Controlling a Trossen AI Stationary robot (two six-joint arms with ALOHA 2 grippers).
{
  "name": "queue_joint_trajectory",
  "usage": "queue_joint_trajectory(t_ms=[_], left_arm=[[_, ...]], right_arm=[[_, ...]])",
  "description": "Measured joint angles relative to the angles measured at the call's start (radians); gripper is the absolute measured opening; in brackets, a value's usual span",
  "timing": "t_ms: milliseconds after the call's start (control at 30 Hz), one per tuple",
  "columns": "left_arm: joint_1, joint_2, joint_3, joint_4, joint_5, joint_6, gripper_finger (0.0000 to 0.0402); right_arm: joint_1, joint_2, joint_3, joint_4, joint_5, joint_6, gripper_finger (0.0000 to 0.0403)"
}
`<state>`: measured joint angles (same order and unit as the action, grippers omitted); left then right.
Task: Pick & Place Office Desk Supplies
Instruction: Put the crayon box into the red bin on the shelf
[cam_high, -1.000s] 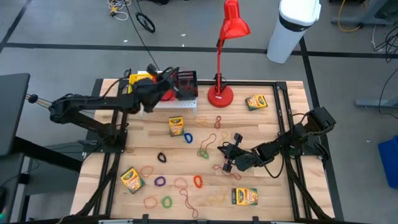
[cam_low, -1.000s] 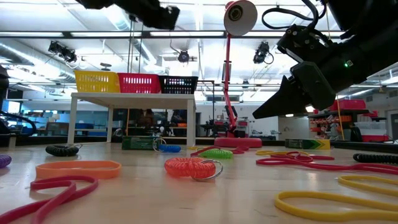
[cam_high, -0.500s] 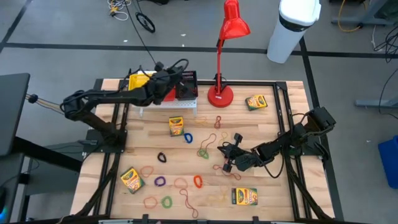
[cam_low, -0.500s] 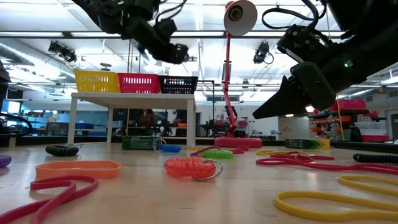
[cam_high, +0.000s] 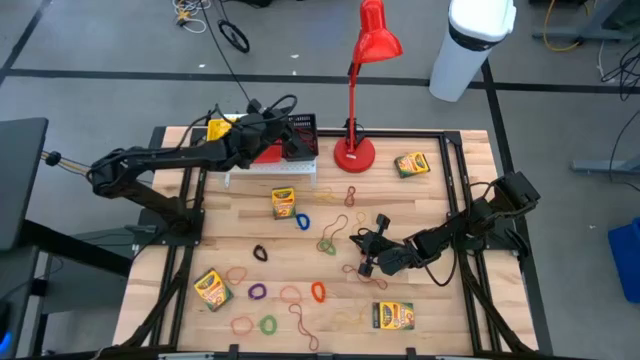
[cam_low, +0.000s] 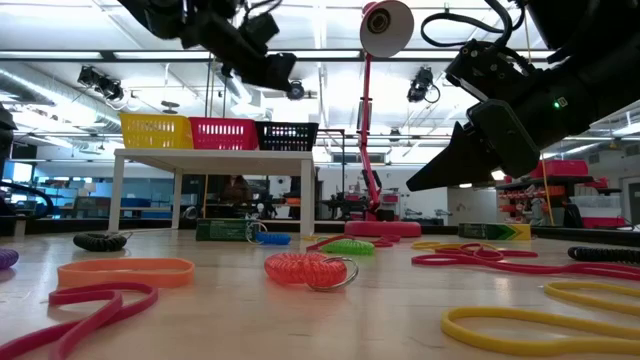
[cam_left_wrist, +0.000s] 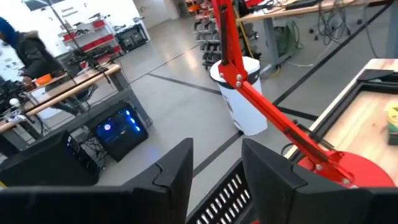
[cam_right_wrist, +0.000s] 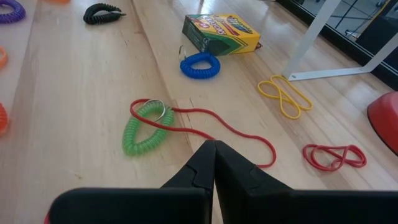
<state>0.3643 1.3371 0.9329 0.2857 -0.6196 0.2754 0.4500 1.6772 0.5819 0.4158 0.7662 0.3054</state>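
Jaws of the left gripper (cam_high: 290, 137) are parted a little and hold nothing, poised above the small baskets on the white rack (cam_high: 272, 172) at the counter's (cam_high: 430, 205) far left, likely the drop-off spot. Crayon boxes (cam_high: 284, 202) and coloured rubber bands (cam_high: 257, 291) lie scattered across the wood, some red bands already in the black basket. Further right, a red desk lamp (cam_high: 357, 90) stands at the back edge. Lower right, the right gripper (cam_high: 366, 254) has its jaws pressed together, empty, hovering low near a green coil band (cam_right_wrist: 142, 130), seemingly waiting.
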Motion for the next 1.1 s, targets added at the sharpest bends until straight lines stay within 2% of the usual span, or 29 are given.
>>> queue_joint_trajectory(t_ms=[167,367,633,700,800,900,1100], left_arm=[[-0.045,-0.075,0.000,-0.166,0.003,0.018,0.0142],[-0.137,-0.135,-0.002,-0.322,0.032,-0.004,0.0099],[-0.282,-0.128,-0.002,-0.347,0.155,0.000,0.0042],[-0.311,-0.127,-0.004,-0.354,0.158,0.001,0.0034],[-0.349,-0.133,-0.050,-0.265,0.157,0.027,0.0026],[-0.370,-0.157,-0.152,-0.132,0.168,0.038,0.0023],[-0.378,-0.200,-0.391,0.193,0.302,0.004,0.0023]], right_arm=[[0.000,0.000,0.000,-0.001,0.000,0.000,0.0017],[0.000,0.000,0.000,-0.002,-0.009,-0.004,0.0017],[0.000,0.000,0.000,0.000,-0.015,-0.004,0.0017],[0.000,0.000,0.000,0.000,-0.015,0.000,0.0017],[0.000,0.000,0.000,0.001,-0.018,0.001,0.0017],[0.000,0.000,0.000,0.001,-0.018,0.003,0.0017],[0.000,0.000,0.000,0.001,-0.018,0.003,0.0017]])
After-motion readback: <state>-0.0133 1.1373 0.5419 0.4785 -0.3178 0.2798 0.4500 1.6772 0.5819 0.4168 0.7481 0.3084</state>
